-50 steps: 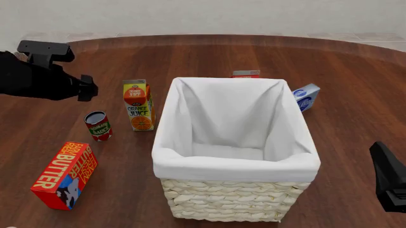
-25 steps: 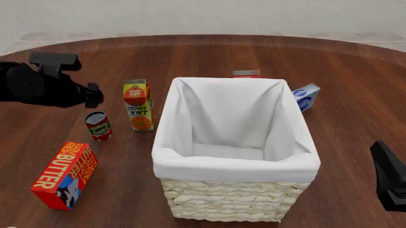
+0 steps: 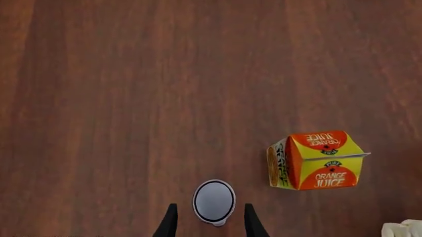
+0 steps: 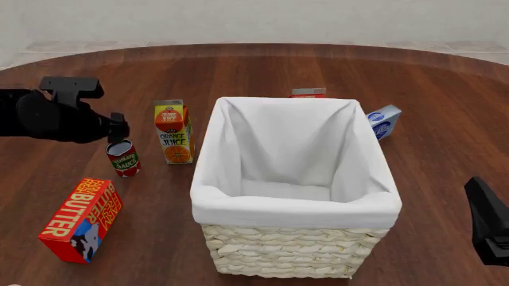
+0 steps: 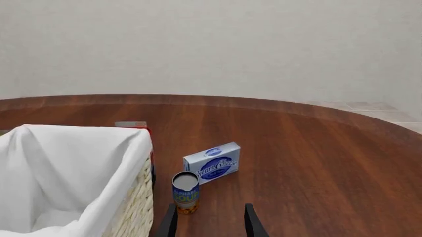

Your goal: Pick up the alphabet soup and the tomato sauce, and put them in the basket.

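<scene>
The tomato sauce (image 4: pixel 124 158), a small round tin with a red-and-green paper label and a dark flat top, stands upright on the smooth wooden table (image 4: pixel 80 107) straight under the left gripper (image 3: pixel 211 224), whose two thin black fingers are spread wider than the can and touch nothing. The alphabet soup (image 5: pixel 186 192), a taller blue-and-orange tin with a silver lid, stands just ahead of the right gripper (image 5: pixel 209 223), its fingers likewise parted and empty. The pale woven wicker basket (image 4: pixel 286 253) with its soft white cloth liner sits between the two grippers, its near corner beside the soup.
</scene>
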You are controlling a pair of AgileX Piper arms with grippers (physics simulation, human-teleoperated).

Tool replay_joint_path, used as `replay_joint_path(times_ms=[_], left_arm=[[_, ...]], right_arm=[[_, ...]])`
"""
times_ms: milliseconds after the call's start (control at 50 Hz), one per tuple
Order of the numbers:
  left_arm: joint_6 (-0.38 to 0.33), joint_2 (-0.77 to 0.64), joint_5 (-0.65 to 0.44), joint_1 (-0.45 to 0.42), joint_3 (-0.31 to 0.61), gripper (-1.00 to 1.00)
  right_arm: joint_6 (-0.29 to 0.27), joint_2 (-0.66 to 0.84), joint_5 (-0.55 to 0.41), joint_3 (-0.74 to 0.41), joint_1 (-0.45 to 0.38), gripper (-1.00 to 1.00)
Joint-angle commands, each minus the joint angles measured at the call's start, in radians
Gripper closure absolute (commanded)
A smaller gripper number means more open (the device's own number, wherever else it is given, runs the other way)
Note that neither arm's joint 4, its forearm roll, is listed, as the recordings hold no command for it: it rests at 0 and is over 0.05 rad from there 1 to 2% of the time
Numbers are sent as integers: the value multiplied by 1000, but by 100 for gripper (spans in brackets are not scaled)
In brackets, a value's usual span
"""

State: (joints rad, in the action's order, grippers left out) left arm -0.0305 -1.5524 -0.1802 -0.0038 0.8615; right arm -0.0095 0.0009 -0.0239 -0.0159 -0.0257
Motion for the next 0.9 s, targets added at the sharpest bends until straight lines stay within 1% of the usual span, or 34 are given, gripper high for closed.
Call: replay_joint_path(times_ms=[20, 540, 900], left_arm=[[-1, -16, 23, 5, -16, -100], [13, -48, 64, -8, -47, -100], [4, -82, 67, -13, -29, -100]], right_arm=[[-1, -1, 0, 2, -1, -100], [-2, 0, -1, 0, -2, -100], [-3, 4, 5, 2, -4, -100]])
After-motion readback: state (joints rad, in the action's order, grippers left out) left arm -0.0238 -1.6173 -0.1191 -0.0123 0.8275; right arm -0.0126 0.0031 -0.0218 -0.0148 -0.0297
